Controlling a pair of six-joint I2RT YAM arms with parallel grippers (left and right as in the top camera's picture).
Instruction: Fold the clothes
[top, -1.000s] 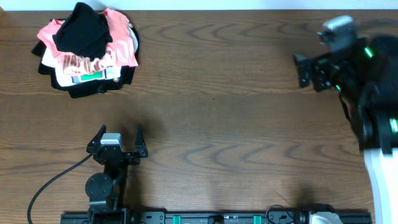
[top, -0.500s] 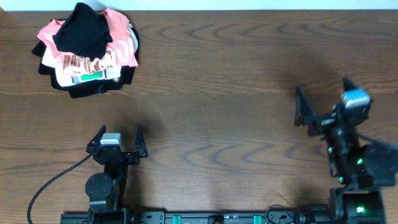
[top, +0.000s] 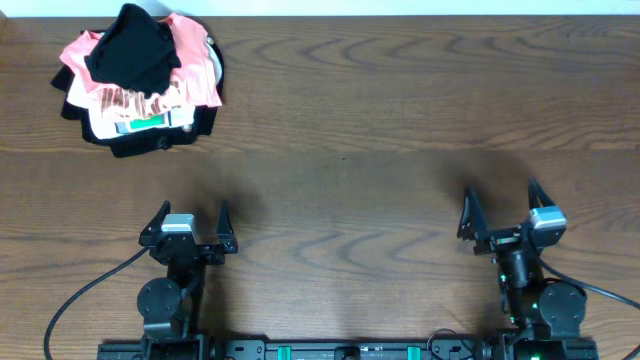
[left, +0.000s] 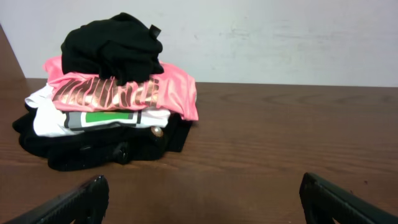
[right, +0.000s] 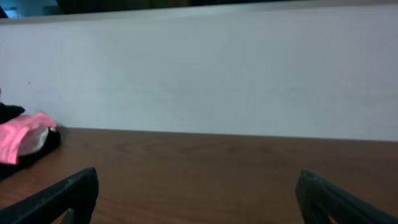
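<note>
The left gripper (top: 193, 208) and right gripper (top: 500, 192) are released, holding nothing; the black garment (top: 133, 45) lies well ahead of the left one.

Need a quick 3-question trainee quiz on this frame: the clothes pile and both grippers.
1. True or false: the black garment sits on top of the pile, above the salmon-pink shirt.
2. Seen from overhead, where on the table is the pile? A) far left corner B) centre C) near right edge
3. Fill in: the left gripper and the right gripper both stand ___, holding nothing.
Key: 1 true; 2 A; 3 open.
</note>
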